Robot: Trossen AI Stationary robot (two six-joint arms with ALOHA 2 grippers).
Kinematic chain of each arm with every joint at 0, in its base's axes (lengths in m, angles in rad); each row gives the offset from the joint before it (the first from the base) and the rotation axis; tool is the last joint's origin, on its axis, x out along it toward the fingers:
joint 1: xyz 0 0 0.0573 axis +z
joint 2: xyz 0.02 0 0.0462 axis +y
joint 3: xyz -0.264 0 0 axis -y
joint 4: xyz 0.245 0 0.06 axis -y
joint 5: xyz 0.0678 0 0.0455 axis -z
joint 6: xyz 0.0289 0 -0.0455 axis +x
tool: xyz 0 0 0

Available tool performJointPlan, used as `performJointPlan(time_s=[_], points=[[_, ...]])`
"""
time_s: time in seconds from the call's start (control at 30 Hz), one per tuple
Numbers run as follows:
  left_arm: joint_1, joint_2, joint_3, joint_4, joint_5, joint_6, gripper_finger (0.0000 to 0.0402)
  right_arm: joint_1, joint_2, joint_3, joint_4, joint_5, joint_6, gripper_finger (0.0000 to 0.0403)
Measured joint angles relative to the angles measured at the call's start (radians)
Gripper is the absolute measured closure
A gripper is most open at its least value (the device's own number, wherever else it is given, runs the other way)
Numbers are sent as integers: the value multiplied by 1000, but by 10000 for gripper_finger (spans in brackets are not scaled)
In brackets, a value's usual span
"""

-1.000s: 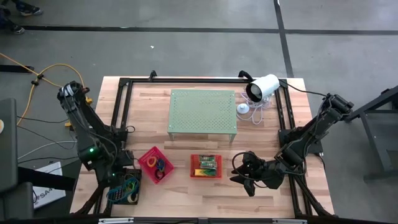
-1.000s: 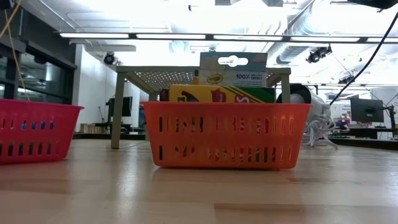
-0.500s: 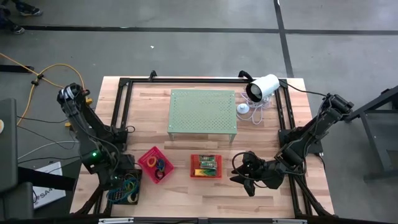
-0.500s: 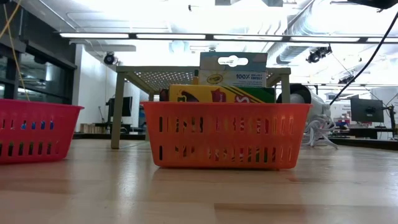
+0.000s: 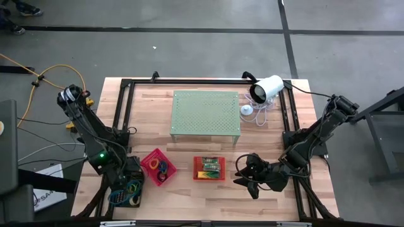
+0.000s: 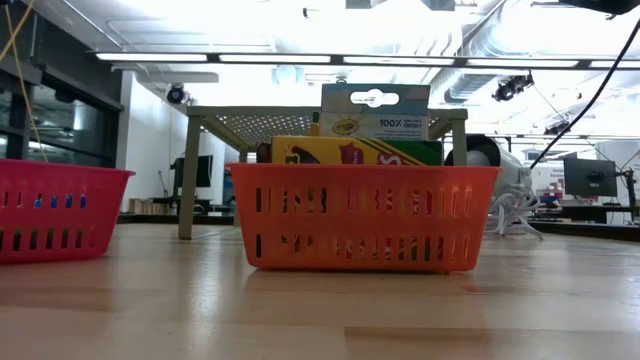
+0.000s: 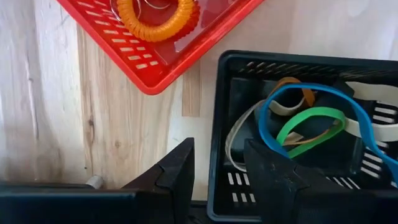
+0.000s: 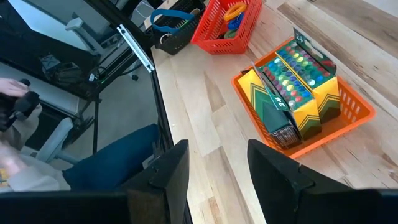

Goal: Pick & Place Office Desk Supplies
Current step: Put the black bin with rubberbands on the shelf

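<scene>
Left arm has lowered slightly toward the black tray since the earlier frames; nothing else has moved. Left pincer (image 7: 217, 171) is released, fingers apart, hanging just over the rim of the black perforated plastic tray (image 7: 219, 118) at the table's near left corner (image 5: 129, 189), holding nothing. Inside that tray lie a blue rubber-band loop (image 7: 323, 93), a green rubber-band loop (image 7: 311, 121) and tan rubber-band loops (image 7: 239, 130), overlapping each other. Just beside it sits the red perforated plastic tray (image 7: 155, 74), with an orange coiled ring (image 7: 155, 18) in it; from above it shows pink-red with small coloured rings (image 5: 158, 167). Orange slotted plastic basket (image 5: 209, 168) stands near the table's (image 5: 189, 189) front middle, holding yellow-and-green crayon packs (image 8: 292, 93) standing up above its rim (image 6: 355, 150). Right pincer (image 8: 214, 165) is released, fingers apart, empty, hovering well above bare table to the right of the orange basket (image 5: 249, 173). Pale green perforated metal stand (image 5: 206, 112) sits behind the baskets, a white camera (image 5: 266, 88) beside it at the far right.
</scene>
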Motion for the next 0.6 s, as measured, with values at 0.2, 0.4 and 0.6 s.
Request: performJointPlan(time_s=[0.2,0.4,0.6], points=[[0,0,-44,59,5,-3,268,0,0,0,0,0,0,252],[0,0,-82,97,6,-10,268,0,0,0,0,0,0,252],[0,0,-116,148,6,-10,268,0,0,0,0,0,0,252]])
